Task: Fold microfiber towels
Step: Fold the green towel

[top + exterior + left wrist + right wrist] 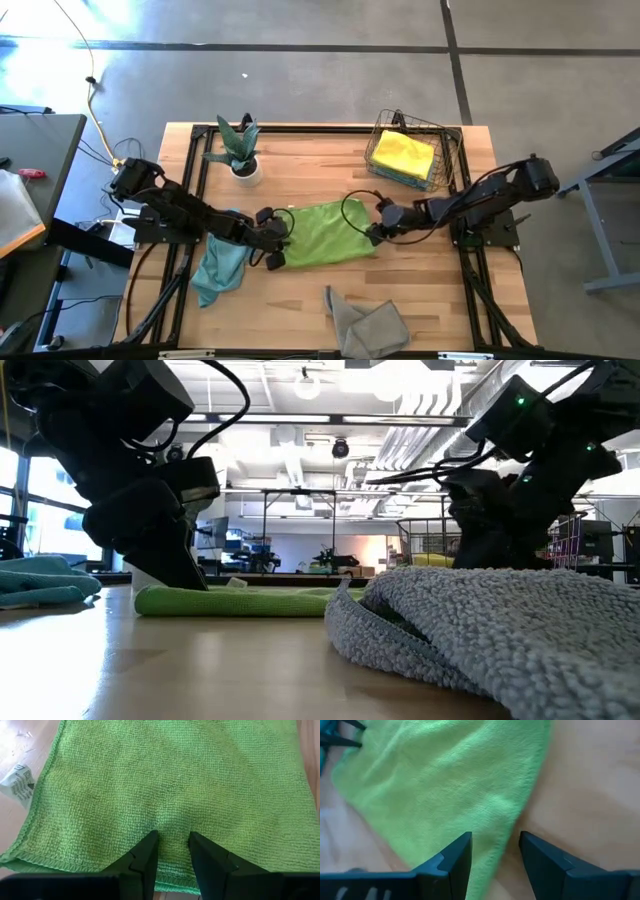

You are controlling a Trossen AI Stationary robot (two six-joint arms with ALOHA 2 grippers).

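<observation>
A lime green towel [325,233] lies flat in the middle of the table. My left gripper [173,837] is open at the towel's left edge, fingers slanting down with a narrow gap over the cloth. My right gripper [495,840] is open at the towel's right edge [520,810], one finger over the cloth and one over bare wood. A teal towel [220,265] lies bunched at the left. A grey towel [365,320] lies crumpled near the front edge. A yellow towel [403,152] sits in the wire basket [445,150]. My left gripper has its open fingertips [150,840] set down on the green towel's top, just inside its left edge [100,869]. The fingers come slanting down from the table's left. The towel lies flat on the table between them. My right gripper: I cannot tell whether it touches the towel.
A potted plant [238,152] stands at the far left of the table. The wire basket stands at the far right. Bare wood shows in front of the green towel, between the teal and grey towels. The grey towel [500,630] blocks much of the low view.
</observation>
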